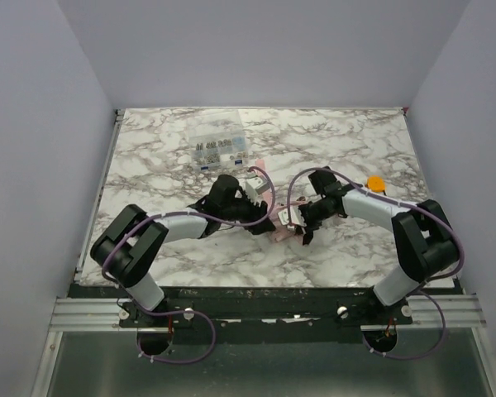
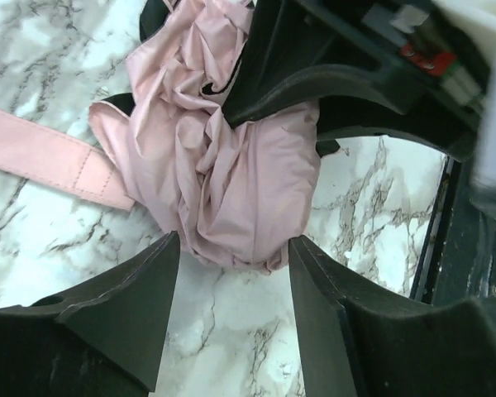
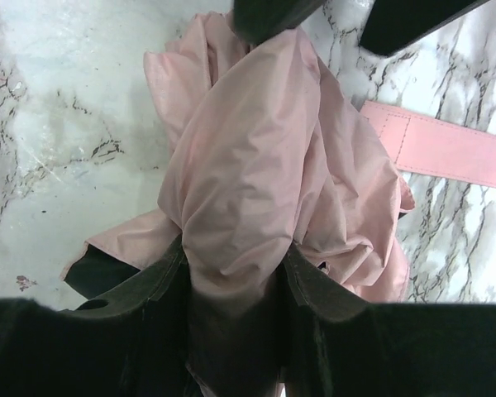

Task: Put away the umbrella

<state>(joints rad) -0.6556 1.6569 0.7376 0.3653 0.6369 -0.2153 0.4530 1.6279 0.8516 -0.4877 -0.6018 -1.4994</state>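
Note:
The pale pink umbrella [image 1: 279,235] lies as a crumpled rolled bundle on the marble table, between the two grippers. My right gripper [image 3: 235,252] is shut on one end of the bundle [image 3: 256,141], with fabric squeezed between its fingers. My left gripper [image 2: 234,248] is open, its fingertips standing either side of the other end of the bundle [image 2: 231,165] with marble showing between them. The pink strap [image 2: 50,153] lies flat on the table beside the bundle and also shows in the right wrist view [image 3: 446,149]. In the top view the left gripper [image 1: 260,211] and the right gripper [image 1: 296,220] face each other.
A clear plastic compartment box [image 1: 219,149] of small parts sits behind the grippers at the centre left. A small orange object [image 1: 375,182] lies by the right arm. Grey walls close in the table on three sides.

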